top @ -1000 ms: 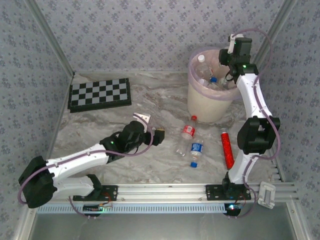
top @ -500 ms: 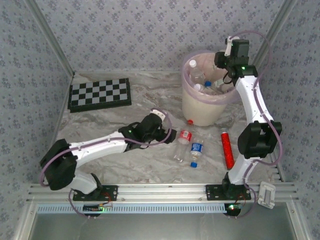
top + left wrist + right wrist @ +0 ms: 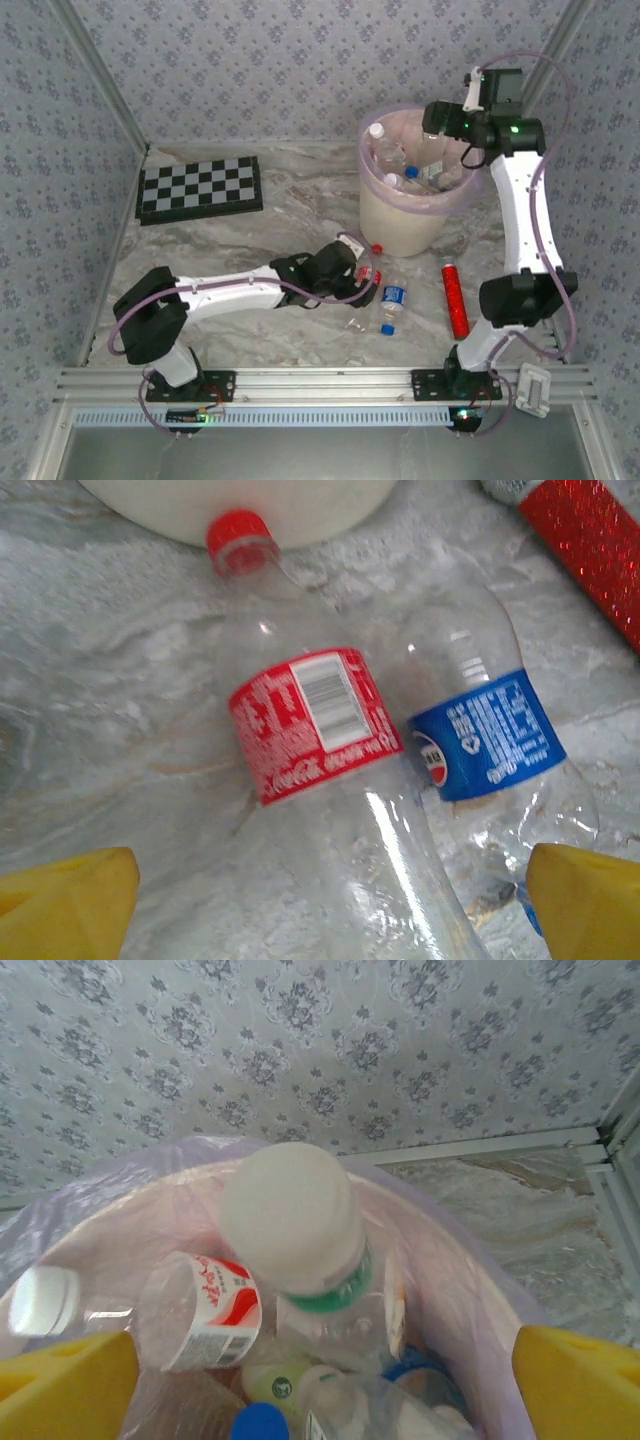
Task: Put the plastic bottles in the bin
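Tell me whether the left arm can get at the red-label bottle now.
Probably yes: the left gripper hangs open right over the red-label bottle, with nothing above it. The blue-label bottle close beside it could get caught too.

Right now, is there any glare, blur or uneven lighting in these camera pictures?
Top external: soft, even light, only faint shadows beside the bin. Left wrist: red-label bottle sharp, barcode readable, small glints on its clear plastic; the left claw's yellow fingertips soft. Right wrist: the white-capped bottle close to the lens looks blurred, the wallpaper behind sharper.
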Action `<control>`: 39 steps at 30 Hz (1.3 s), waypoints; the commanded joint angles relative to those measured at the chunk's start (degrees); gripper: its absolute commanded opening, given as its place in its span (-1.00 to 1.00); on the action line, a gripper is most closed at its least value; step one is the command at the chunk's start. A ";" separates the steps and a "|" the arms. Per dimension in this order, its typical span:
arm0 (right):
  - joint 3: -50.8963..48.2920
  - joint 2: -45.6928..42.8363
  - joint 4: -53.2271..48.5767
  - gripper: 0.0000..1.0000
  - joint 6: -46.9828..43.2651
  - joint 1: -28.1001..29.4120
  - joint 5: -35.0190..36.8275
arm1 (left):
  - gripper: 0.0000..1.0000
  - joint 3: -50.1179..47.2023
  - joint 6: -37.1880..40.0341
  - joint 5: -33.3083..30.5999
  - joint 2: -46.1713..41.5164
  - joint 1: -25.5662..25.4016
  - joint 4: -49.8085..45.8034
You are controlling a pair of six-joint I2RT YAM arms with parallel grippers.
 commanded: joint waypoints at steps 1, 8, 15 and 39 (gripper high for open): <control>-4.09 -5.55 0.90 0.99 2.66 -0.39 -3.21 | 0.98 0.83 -1.95 0.11 1.94 -1.12 -1.07; -9.23 -10.99 2.76 1.00 4.32 -0.52 -6.13 | 0.98 0.46 -4.70 2.86 3.59 -2.21 -3.61; -12.14 -12.81 3.93 1.00 5.06 -0.46 -8.69 | 0.93 -0.84 -6.93 6.29 5.71 -3.58 -3.22; -18.52 -17.17 14.41 0.91 8.85 7.24 -42.42 | -0.06 -14.90 -5.03 -18.18 -29.88 3.17 -10.94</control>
